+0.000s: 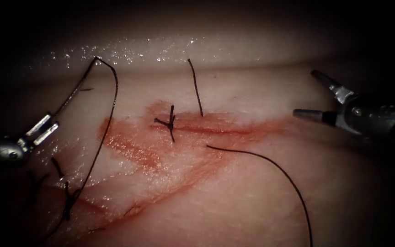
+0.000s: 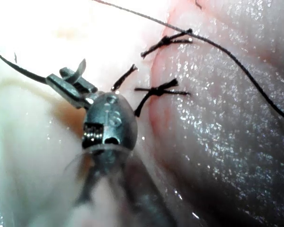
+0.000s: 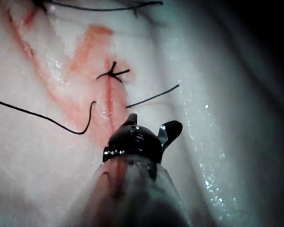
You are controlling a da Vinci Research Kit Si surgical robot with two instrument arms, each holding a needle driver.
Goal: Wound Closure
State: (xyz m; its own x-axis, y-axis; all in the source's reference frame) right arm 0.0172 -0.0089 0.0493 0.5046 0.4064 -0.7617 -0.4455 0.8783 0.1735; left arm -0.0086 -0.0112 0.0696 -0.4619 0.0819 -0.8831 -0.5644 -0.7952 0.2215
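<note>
Red-stained horizontal cut (image 1: pixel 216 129) in pale pork tissue (image 1: pixel 234 192), one dark knot (image 1: pixel 170 122) at its left end. Needle not discernible. Left tool (image 1: pixel 43 130) pinches black thread (image 1: pixel 108 114) left of cut. Right tool (image 1: pixel 318 98), right of cut, spread, empty. Risk: slack thread may snag the knot.

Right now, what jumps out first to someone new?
The dark knot on the red-stained cut mid-tissue. A long thread arcs from the left tool, whose fingers are shut on it, left of the cut. The right tool hangs open and holds nothing, right of the cut; another loose thread curls below it.
</note>
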